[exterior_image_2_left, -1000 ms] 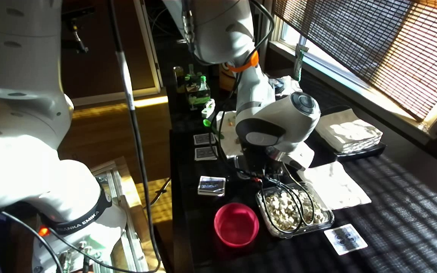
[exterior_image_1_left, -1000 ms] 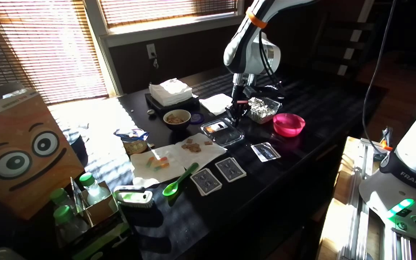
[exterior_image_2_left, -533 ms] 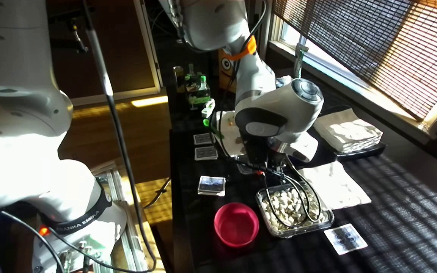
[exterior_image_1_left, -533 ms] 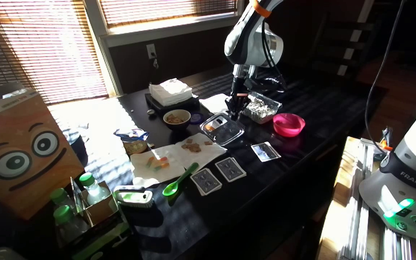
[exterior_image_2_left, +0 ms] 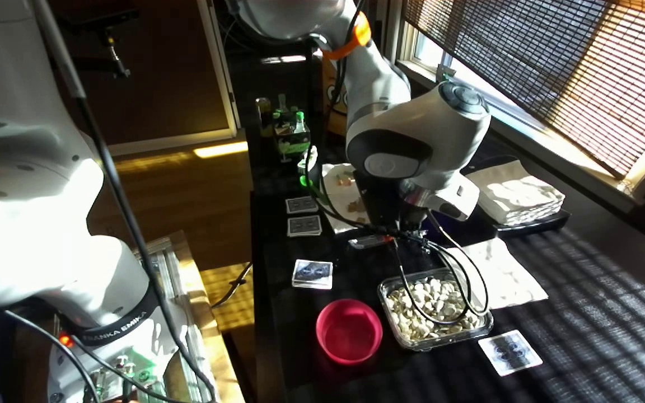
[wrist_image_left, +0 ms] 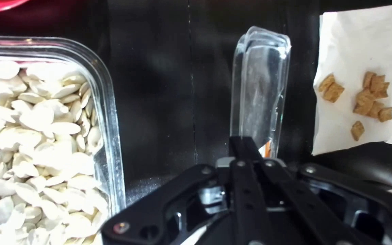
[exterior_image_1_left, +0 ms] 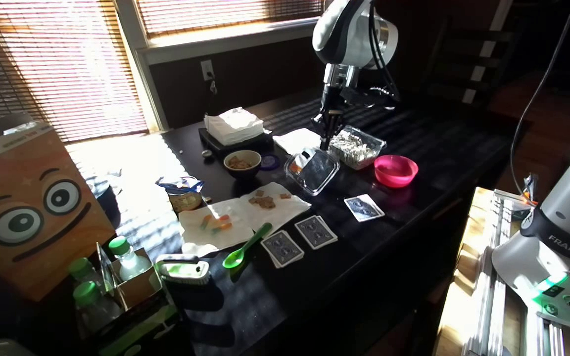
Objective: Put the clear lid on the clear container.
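The clear lid (exterior_image_1_left: 318,170) is a thin see-through rectangle, raised off the table and tilted steeply. My gripper (exterior_image_1_left: 324,146) is shut on its upper edge. In the wrist view the gripper (wrist_image_left: 243,141) pinches the near edge of the lid (wrist_image_left: 262,88), which shows nearly edge-on. Only a sliver of the lid (exterior_image_2_left: 366,242) shows in an exterior view, where the arm hides the fingertips. The clear container (exterior_image_2_left: 440,341) is a see-through box full of pale seeds on the table. It stands beside the lid, left of my gripper in the wrist view (wrist_image_left: 116,143), not touching it.
A pink bowl (exterior_image_2_left: 349,333) stands close to the container. A white napkin (exterior_image_2_left: 499,274) and a card (exterior_image_2_left: 510,352) lie near it. A snack bowl (exterior_image_1_left: 243,165), napkin stack (exterior_image_1_left: 234,126), card piles (exterior_image_1_left: 315,231) and a green spoon (exterior_image_1_left: 245,247) are farther along. Cables hang over the container.
My gripper has risen with the clear lid in it. The lid has gone from nearly flat at the table to raised and steeply tilted. The container and other objects have not moved.
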`<act>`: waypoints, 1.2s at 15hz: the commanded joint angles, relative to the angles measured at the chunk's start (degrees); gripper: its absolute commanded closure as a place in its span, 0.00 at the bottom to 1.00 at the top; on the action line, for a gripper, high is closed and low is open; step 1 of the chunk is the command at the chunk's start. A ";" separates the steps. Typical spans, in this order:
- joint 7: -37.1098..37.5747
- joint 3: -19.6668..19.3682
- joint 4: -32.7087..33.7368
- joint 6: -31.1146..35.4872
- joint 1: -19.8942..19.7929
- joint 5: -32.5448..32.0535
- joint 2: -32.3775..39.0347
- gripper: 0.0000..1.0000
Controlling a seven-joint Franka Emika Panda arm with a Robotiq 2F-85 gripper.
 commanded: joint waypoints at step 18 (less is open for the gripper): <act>-11.00 -8.05 2.77 -10.52 -1.55 5.96 -6.38 1.00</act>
